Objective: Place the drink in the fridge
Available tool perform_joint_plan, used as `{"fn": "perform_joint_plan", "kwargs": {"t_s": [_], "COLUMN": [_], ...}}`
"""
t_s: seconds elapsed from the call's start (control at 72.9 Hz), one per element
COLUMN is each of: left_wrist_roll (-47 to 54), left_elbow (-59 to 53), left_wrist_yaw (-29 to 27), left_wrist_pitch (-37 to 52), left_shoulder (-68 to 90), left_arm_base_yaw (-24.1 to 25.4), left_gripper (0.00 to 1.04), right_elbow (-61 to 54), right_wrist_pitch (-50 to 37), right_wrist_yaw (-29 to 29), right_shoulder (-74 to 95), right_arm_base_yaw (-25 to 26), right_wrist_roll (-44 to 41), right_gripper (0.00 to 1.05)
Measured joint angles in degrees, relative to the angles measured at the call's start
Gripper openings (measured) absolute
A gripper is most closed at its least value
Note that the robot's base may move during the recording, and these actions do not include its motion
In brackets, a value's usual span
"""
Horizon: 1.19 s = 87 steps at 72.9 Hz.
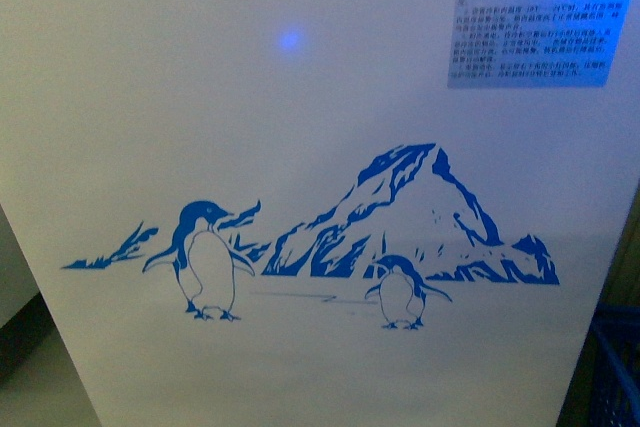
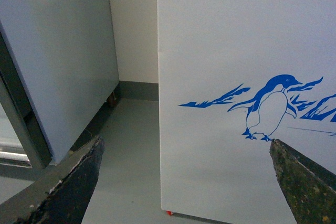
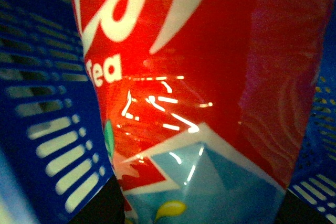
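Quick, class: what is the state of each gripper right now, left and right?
Left gripper: open, jaws wide apart, holding nothing.
Right gripper: looks closed on the drink, jaws against both its sides.

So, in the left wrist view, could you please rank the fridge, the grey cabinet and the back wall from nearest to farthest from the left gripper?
1. Fridge, directly ahead of the left gripper, its penguin decal beside one finger.
2. Grey cabinet, to one side across a strip of floor.
3. Back wall, farthest, beyond the gap between them.
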State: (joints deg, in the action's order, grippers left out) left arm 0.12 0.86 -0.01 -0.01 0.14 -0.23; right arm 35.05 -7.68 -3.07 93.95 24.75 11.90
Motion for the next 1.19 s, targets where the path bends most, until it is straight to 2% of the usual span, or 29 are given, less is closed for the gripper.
{"fn": "perform_joint_plan", "kwargs": {"t_s": [0.192,0.425,0.563,0.631,0.782,0.933,1.043,1.098,1.194], "left_wrist_roll": [0.0,0.0,0.0,0.0,0.0,0.0,0.0,0.0,0.0], "left_elbow": [0.0,0.0,0.0,0.0,0.0,0.0,0.0,0.0,0.0], "left_wrist_yaw": [0.0,0.0,0.0,0.0,0.0,0.0,0.0,0.0,0.0], "left_wrist_pitch": [0.0,0.0,0.0,0.0,0.0,0.0,0.0,0.0,0.0], "left_shoulder": [0.0,0.0,0.0,0.0,0.0,0.0,0.0,0.0,0.0], "left_arm_base_yaw": [0.0,0.0,0.0,0.0,0.0,0.0,0.0,0.0,0.0], "left_gripper": [0.97,0.97,0.97,0.97,0.97,0.97,0.97,0.97,0.97], "right_elbow": [1.4,3.7,3.6,3.6,2.9,1.0,-1.1,-1.7,-2.3], "right_wrist_pitch": [5.8,6.8,6.2,5.9,6.1,6.6,2.7,2.4,2.4], "right_wrist_yaw": [-11.6,-11.3,-5.7,-3.7,1.4,3.4,9.6,9.7,9.8], "right_shoulder": [-26.8,-45.7,-55.1,-58.3,-64.9,-68.6,-70.5,-70.6,-70.5], "right_arm_base_yaw": [-2.4,-7.3,-14.3,-15.8,-17.0,-18.0,-25.2,-27.1,-27.6], "right_wrist_roll": [-0.3,0.4,-0.9,-1.7,-2.7,-2.8,-5.7,-7.0,-7.6], "right_gripper": [0.39,0.39,0.39,0.39,0.39,0.39,0.39,0.39,0.39]}}
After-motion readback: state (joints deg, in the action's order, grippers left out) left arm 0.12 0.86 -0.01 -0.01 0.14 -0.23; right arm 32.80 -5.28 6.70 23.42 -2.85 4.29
